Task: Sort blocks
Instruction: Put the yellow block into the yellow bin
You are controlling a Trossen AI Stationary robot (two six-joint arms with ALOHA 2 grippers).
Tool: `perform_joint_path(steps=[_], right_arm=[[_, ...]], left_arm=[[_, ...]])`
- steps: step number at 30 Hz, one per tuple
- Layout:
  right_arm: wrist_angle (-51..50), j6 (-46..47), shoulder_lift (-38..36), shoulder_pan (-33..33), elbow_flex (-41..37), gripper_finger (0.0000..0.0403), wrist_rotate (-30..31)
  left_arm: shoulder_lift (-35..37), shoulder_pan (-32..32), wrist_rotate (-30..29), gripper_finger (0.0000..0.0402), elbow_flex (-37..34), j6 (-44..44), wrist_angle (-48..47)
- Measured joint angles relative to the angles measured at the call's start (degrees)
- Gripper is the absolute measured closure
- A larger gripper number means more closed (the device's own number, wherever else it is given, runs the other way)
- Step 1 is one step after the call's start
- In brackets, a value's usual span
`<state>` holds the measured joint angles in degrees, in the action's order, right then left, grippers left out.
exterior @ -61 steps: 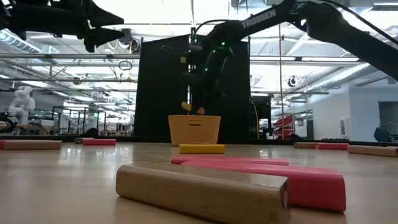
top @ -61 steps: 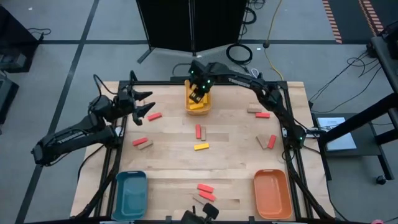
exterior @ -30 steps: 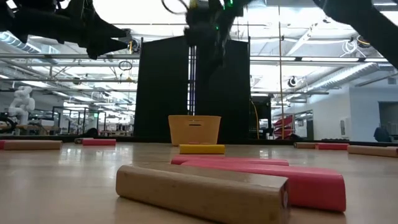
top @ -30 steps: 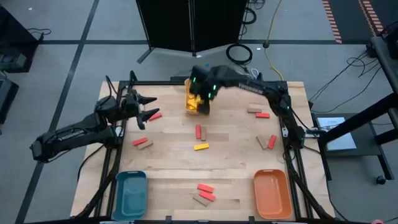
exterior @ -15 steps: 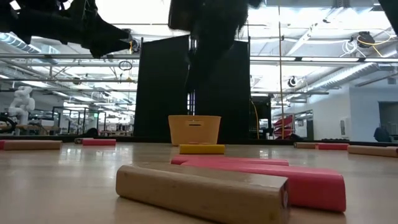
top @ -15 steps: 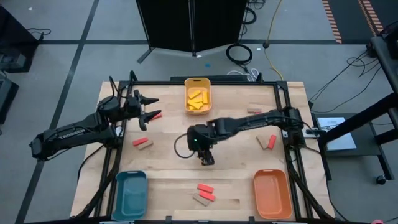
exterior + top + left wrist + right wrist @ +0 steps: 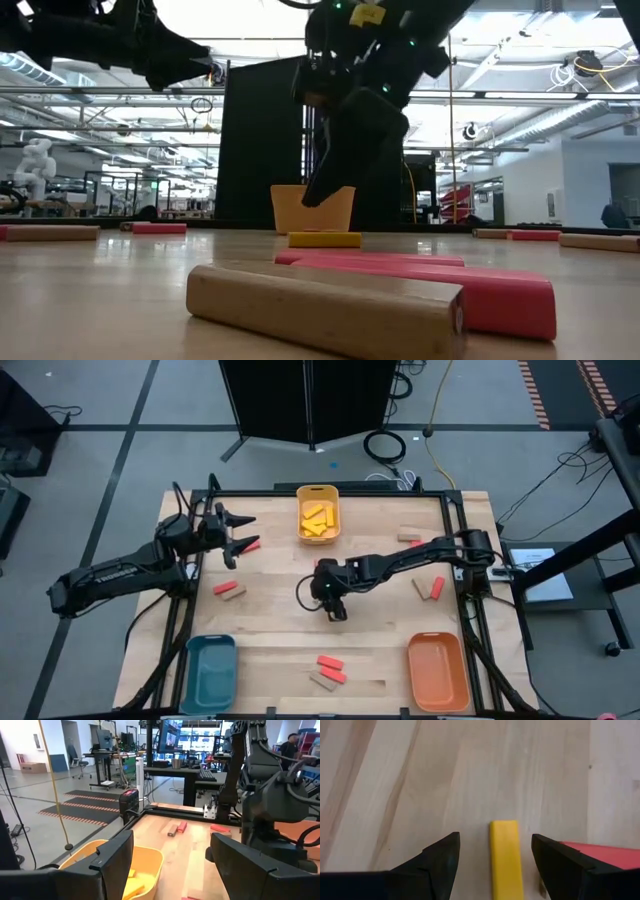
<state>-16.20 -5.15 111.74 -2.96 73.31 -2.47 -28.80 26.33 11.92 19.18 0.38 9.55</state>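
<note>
The right jaws (image 7: pixel 336 608) hang low over the middle of the table (image 7: pixel 380 650), spread wide and holding nothing. In the right wrist view a yellow block (image 7: pixel 506 857) lies flat on the wood in line with the gap between the two fingers (image 7: pixel 439 857), not touching either one; a red block (image 7: pixel 600 856) lies just beside the far finger. From table height the same jaws (image 7: pixel 335 170) hover above that yellow block (image 7: pixel 324 239), clear of it.

The left jaws (image 7: pixel 238 532) are held up over the table's left rear part, also wide open and empty. A red block (image 7: pixel 249 546) lies just beside them, and a red and tan pair (image 7: pixel 228 590) lies a little farther toward the front. Ahead of the left jaws, in the left wrist view, stands the yellow tray (image 7: pixel 150 860) with yellow blocks (image 7: pixel 318 520) inside.

More red and tan blocks lie beyond the right jaws toward the right edge (image 7: pixel 431 588) and the right rear corner (image 7: pixel 413 539), and three more lie near the front edge, between the teal tray (image 7: pixel 209 672) and the orange tray (image 7: pixel 438 672).
</note>
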Motion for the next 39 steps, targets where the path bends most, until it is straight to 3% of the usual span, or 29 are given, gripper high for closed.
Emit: perform_joint_path(steps=[16, 21, 29, 39], right_arm=[[8.52, 2.36, 1.24, 0.35, -8.03, 0.0169, 2.51], [8.88, 3.09, 2.84, 0.33, -7.83, 0.0208, 2.13], [7.43, 5.75, 3.55, 0.28, -7.75, 0.0339, 2.55], [6.23, 7.04, 1.62, 0.28, -7.95, 0.0339, 2.57]], left_arm=[[-1.48, 0.0, -0.44, 0.0139, 0.0, -0.07, 0.5], [-1.5, 0.0, -0.42, 0.0139, 0.0, -0.43, 0.54], [-1.5, 0.0, -0.39, 0.0139, 0.0, -0.69, 0.54], [-1.5, 0.0, -0.35, 0.0139, 0.0, -1.52, 0.6]])
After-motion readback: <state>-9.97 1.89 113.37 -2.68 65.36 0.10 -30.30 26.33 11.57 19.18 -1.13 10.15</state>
